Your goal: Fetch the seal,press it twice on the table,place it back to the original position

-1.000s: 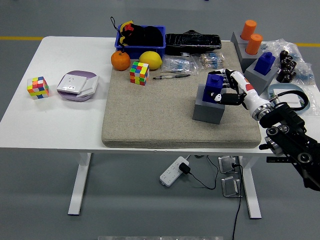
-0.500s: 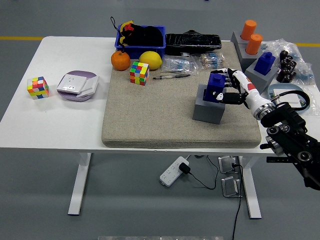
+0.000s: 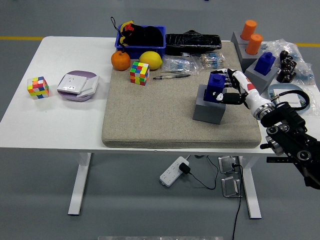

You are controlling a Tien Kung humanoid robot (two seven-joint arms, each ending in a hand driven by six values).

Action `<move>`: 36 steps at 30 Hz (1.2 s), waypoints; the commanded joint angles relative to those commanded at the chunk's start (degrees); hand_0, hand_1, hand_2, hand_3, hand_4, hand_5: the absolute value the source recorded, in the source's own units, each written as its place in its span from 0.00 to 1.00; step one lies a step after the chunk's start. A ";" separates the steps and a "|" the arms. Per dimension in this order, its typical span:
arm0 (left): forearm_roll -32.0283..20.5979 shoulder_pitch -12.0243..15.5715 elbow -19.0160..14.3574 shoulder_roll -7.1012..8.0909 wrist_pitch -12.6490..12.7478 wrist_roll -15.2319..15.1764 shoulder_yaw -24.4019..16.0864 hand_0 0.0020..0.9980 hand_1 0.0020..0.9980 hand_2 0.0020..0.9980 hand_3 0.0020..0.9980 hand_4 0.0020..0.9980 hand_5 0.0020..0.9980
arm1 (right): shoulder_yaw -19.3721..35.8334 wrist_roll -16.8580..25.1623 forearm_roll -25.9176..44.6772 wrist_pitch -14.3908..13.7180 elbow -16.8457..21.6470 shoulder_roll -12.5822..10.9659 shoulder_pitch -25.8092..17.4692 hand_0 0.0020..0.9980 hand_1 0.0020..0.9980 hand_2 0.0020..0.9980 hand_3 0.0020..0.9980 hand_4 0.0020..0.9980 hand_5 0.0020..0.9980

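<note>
Head view shows you the right hand (image 3: 231,89) reaching in from the bench's right edge, its fingers (image 3: 226,98) wrapped around the blue seal (image 3: 216,86), which stands in the top of its grey holder block (image 3: 208,106). That block sits on the beige mat (image 3: 175,105), near the mat's right side and closer to the bench's near edge than to the far one. The hand grips the seal from the side, which looks like a sensible hold for pulling it straight up out of the block. You cannot tell from here whether the seal is seated in the block or already raised a little; its lower part is covered by the fingers. A bare stretch of mat lies just left of the block, and that is probably where the two presses belong.

A second blue seal (image 3: 264,62) rests in its own grey stand at the far right corner, beside two orange ones (image 3: 251,36), so keep track of which holder this one returns to. The left arm is out of view. The right forearm (image 3: 292,140) hangs over the near right corner and hides part of the bench edge there.
</note>
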 joint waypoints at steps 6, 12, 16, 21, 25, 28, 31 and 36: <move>-0.02 -0.11 0.00 0.00 0.02 -0.01 0.01 0.82 0.80 0.77 0.82 0.75 0.30 | -0.32 -0.13 0.08 -0.02 0.16 0.20 0.04 0.53 0.39 0.40 0.43 0.58 0.00; -0.04 -0.15 0.00 -0.04 -0.01 -0.01 0.04 0.82 0.80 0.77 0.82 0.75 0.30 | -0.76 -0.19 0.20 0.01 0.09 0.31 0.08 0.53 0.39 0.40 0.43 0.58 0.00; -0.09 -0.16 0.04 -0.05 -0.01 0.00 0.08 0.82 0.80 0.77 0.82 0.75 0.30 | -1.30 -0.27 0.49 0.09 -0.31 0.28 0.24 0.53 0.39 0.40 0.43 0.59 0.00; -0.14 -0.11 0.04 -0.09 0.03 0.01 0.10 0.82 0.80 0.77 0.82 0.75 0.30 | -1.69 -0.32 0.97 0.20 -0.61 0.34 0.27 0.58 0.45 0.46 0.48 0.55 0.00; -0.18 -0.10 0.07 -0.14 0.00 0.01 0.10 0.82 0.80 0.77 0.82 0.75 0.30 | -1.97 -0.34 1.21 0.27 -0.64 0.39 0.44 0.58 0.45 0.46 0.48 0.55 0.00; -0.18 -0.16 0.07 -0.11 0.00 0.02 0.13 0.82 0.80 0.77 0.82 0.75 0.30 | -2.04 -0.40 1.25 0.37 -0.63 0.38 0.55 0.70 0.59 0.60 0.59 0.71 0.00; -0.15 -0.18 0.04 -0.08 0.00 -0.02 0.10 0.82 0.80 0.77 0.82 0.75 0.30 | -2.11 -0.47 1.18 0.49 -0.59 0.35 0.60 0.70 0.59 0.60 0.59 0.71 0.00; -0.18 -0.14 0.07 -0.12 -0.04 0.01 0.07 0.82 0.80 0.77 0.82 0.75 0.30 | -2.27 -1.31 0.02 0.84 -0.24 0.33 0.68 0.74 0.74 0.74 0.75 0.80 0.00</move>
